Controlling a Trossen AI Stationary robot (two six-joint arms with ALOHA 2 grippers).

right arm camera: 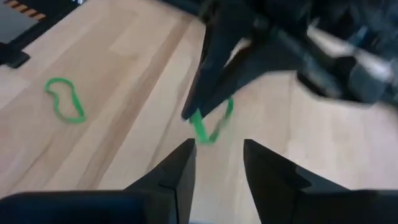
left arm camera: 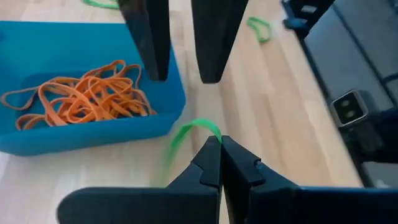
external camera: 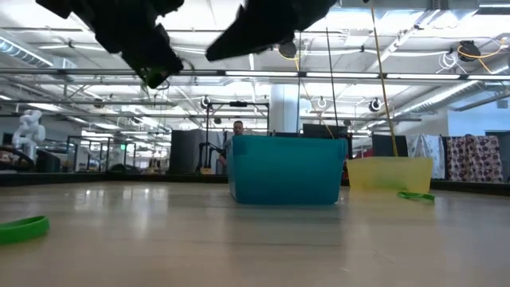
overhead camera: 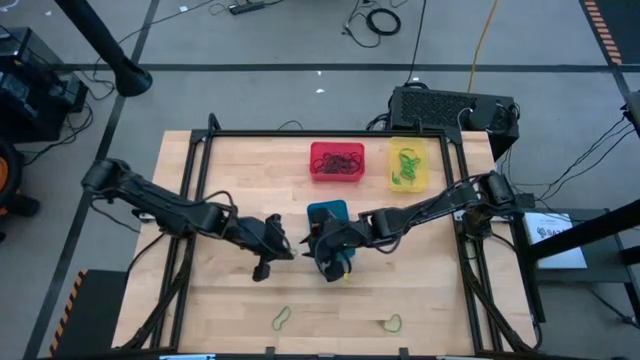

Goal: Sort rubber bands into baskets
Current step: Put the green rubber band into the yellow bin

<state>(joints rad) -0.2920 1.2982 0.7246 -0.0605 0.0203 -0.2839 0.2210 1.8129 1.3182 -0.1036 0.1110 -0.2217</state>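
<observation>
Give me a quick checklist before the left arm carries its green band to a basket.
1. Left gripper shut on the green rubber band: ok.
2. Band lifted off the table: ok.
3. Right gripper open, holding nothing: ok.
4. Grippers clear of each other: not ok, they sit close together.
5. Yellow basket already holds green bands: ok.
6. Loose green bands left on the table: not ok, two remain.

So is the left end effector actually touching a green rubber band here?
Touching. The left wrist view shows the left end effector shut, with the green rubber band pinched at its tips and hanging clear of the table.
</observation>
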